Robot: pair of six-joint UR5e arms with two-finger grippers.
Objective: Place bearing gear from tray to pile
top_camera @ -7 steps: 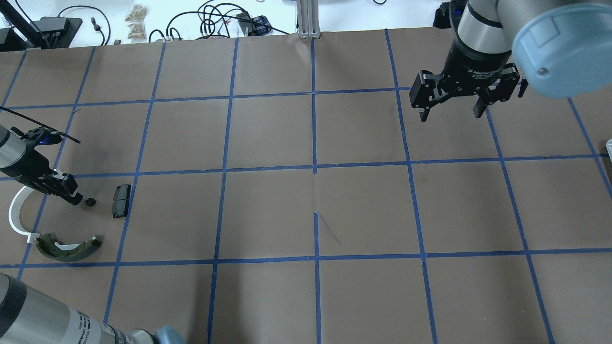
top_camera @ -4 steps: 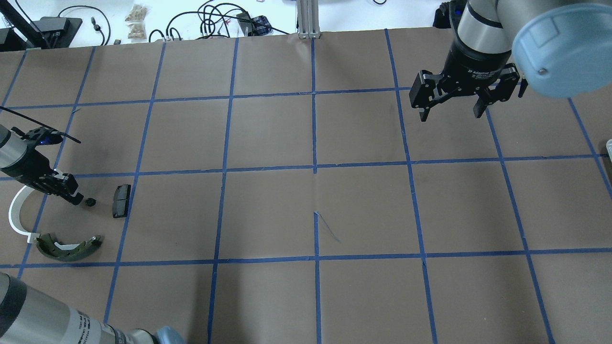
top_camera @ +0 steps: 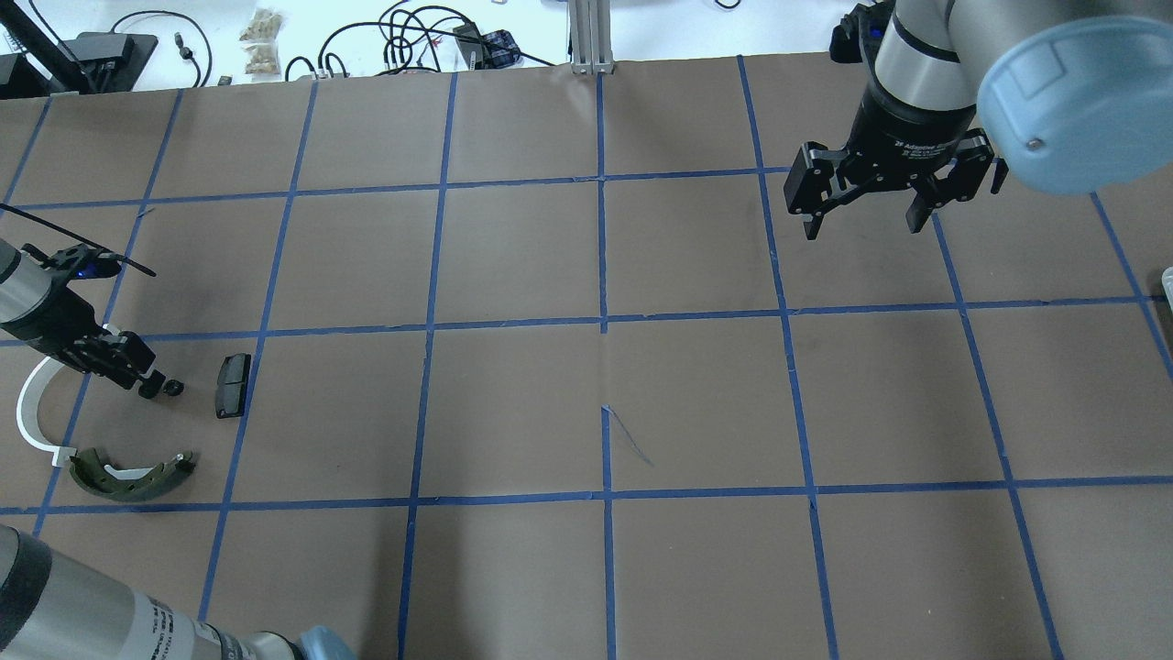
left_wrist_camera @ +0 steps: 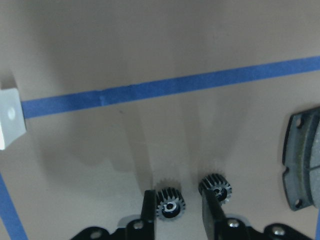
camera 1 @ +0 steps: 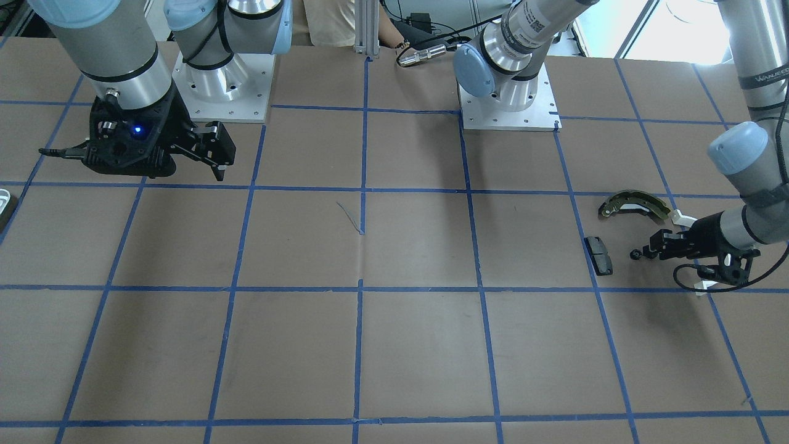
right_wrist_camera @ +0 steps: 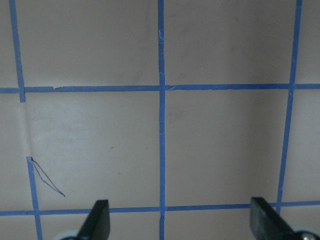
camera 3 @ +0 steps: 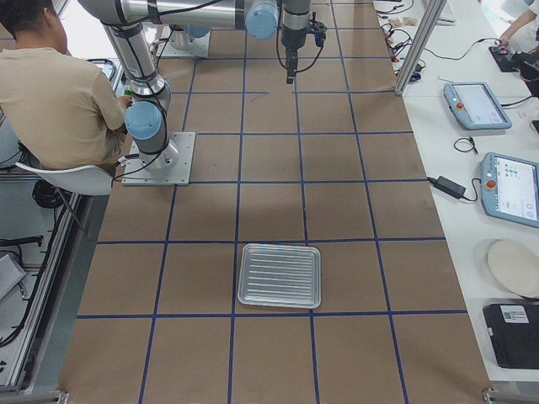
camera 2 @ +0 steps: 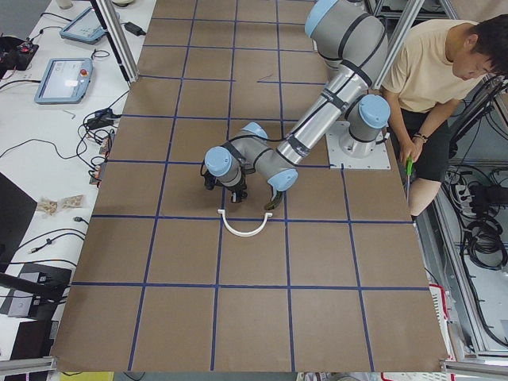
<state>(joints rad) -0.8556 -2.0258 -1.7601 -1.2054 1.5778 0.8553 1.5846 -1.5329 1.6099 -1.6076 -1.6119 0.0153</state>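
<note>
Two small dark bearing gears lie on the table in the left wrist view. One gear (left_wrist_camera: pixel 170 204) is between the fingers of my left gripper (left_wrist_camera: pixel 179 212), with a gap on its right side. The other gear (left_wrist_camera: pixel 216 187) lies just outside the right finger. My left gripper (top_camera: pixel 145 389) is open and low over the pile, which holds an olive brake shoe (top_camera: pixel 128 474), a white arc (top_camera: pixel 32 412) and a dark pad (top_camera: pixel 232 385). One gear (top_camera: pixel 172 389) shows overhead. My right gripper (top_camera: pixel 861 215) is open and empty, high at the far right.
The empty metal tray (camera 3: pixel 280 275) stands at the table's right end; only a sliver of it (top_camera: pixel 1167 275) shows overhead. An operator (camera 2: pixel 436 71) sits behind the robot bases. Cables and screens lie beyond the table's far edge.
My left gripper's fingers have parted. My right gripper has barely moved.
</note>
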